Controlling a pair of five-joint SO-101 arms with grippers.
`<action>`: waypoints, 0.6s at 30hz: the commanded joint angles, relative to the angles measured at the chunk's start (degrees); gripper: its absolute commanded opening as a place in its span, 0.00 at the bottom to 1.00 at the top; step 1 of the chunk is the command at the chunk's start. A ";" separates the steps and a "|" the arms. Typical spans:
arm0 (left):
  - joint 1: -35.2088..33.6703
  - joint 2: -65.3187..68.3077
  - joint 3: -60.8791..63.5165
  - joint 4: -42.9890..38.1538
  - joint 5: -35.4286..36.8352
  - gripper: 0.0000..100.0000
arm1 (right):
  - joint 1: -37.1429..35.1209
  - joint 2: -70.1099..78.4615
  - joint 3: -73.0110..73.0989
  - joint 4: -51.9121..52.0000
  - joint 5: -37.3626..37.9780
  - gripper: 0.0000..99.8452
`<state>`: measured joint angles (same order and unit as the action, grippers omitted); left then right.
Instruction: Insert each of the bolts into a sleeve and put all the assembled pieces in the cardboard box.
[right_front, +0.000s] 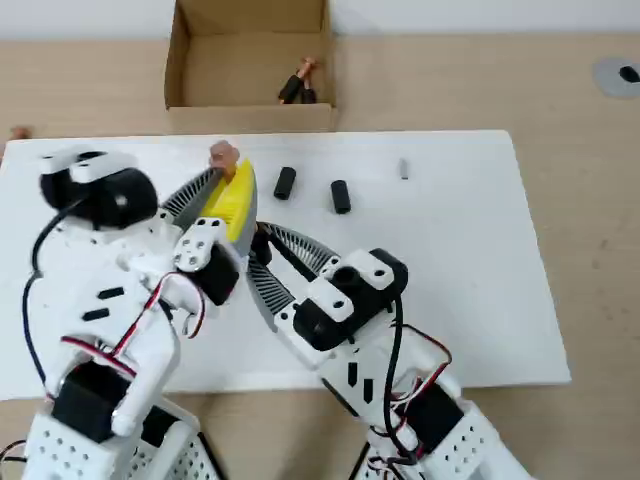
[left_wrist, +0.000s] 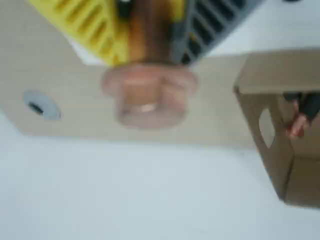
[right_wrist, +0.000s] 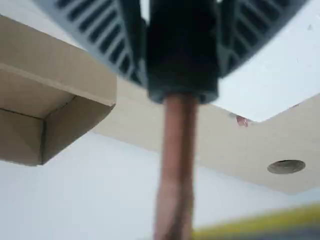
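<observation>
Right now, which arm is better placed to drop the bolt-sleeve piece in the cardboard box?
Left, likely. The left fingers hold the bolt with its head close to the cardboard box; the right fingers, shut on the sleeve, sit farther back.

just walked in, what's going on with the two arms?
Mid-assembly. The left gripper is shut on a copper bolt, and the right gripper is shut on a black sleeve. The right wrist view shows the bolt's shaft running into that sleeve, with both held above the white board. Two assembled pieces already lie in the cardboard box. Two loose sleeves lie on the board, not yet used.
</observation>
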<state>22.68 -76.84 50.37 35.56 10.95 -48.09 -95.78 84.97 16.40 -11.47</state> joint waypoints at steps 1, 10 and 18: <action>0.18 -0.66 0.35 -1.14 -0.35 0.01 | -0.75 -0.66 -3.47 -1.23 -0.53 0.01; 2.29 -0.66 -0.18 4.13 -0.35 0.01 | -0.57 -0.66 -3.47 -1.23 -0.53 0.01; 1.58 -0.66 0.09 10.02 0.00 0.11 | -0.57 -0.66 -3.47 -1.41 -0.53 0.01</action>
<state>24.35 -76.84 51.08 44.18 10.95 -48.18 -95.78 84.97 16.40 -11.47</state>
